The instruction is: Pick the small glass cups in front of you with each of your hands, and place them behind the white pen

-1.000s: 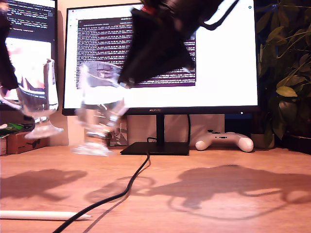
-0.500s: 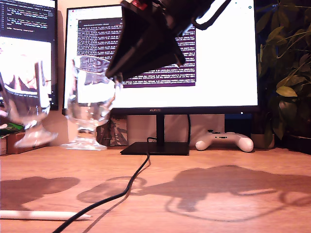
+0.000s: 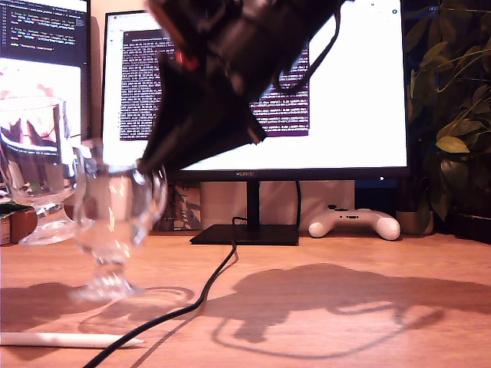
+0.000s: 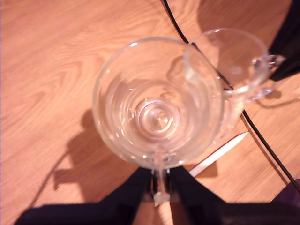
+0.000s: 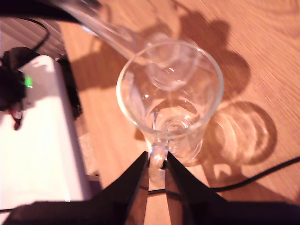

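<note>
My first gripper (image 4: 159,180) is pinching the loop handle of the first cup (image 4: 157,115) between narrowly set fingers. My second gripper (image 5: 157,164) is doing the same with the handle of the second cup (image 5: 171,98), so both tools are carrying glass and neither is free. The relation that matters is the line of the white pen (image 3: 69,339). It is lying flat near the desk's (image 3: 368,337) front edge, at the exterior view's left. Its long axis is running roughly along that edge, and its tapered tip is pointing toward the black cable (image 3: 207,287). "Behind" therefore means the strip of desk on the pen's far side, toward the monitor (image 3: 353,92). The second cup is hanging upright just beyond the pen with its foot low over the wood. The blur makes it hard to say whether the foot is touching yet or hovering just above. The first cup is sitting higher in the exterior view, at that view's left edge. Its own wrist view is showing the pen's tip close beside its bowl, but I judge it to be clearly past the pen rather than above it. That cup is probably needing no more travel toward the monitor, while the second looks close to set-down.
</note>
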